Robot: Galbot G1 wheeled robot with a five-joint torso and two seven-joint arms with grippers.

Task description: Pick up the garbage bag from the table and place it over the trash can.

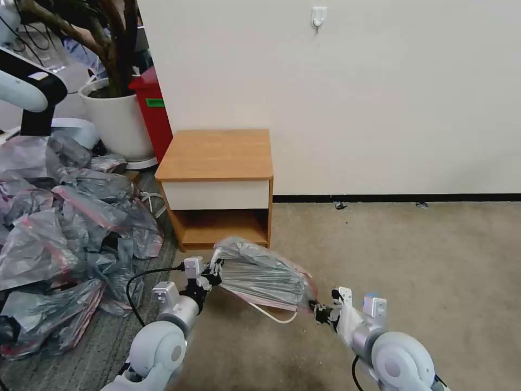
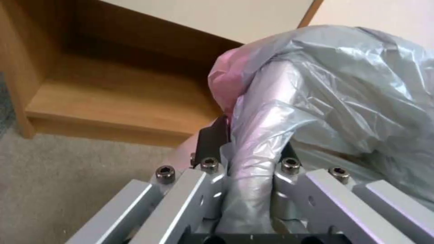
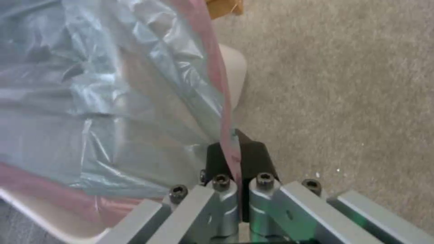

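two grippers low in the frame, left gripper and right gripper, each clamped on the garbage bag, stretched over the trash can. best to keep tension even, lower both edges past the rim.

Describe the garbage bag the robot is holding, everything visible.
The garbage bag is thin, crinkled, translucent grey plastic with a pink-red edge band. It hangs stretched between the left gripper and the right gripper, both pinching its edge, in front of the table and draped over the trash can.
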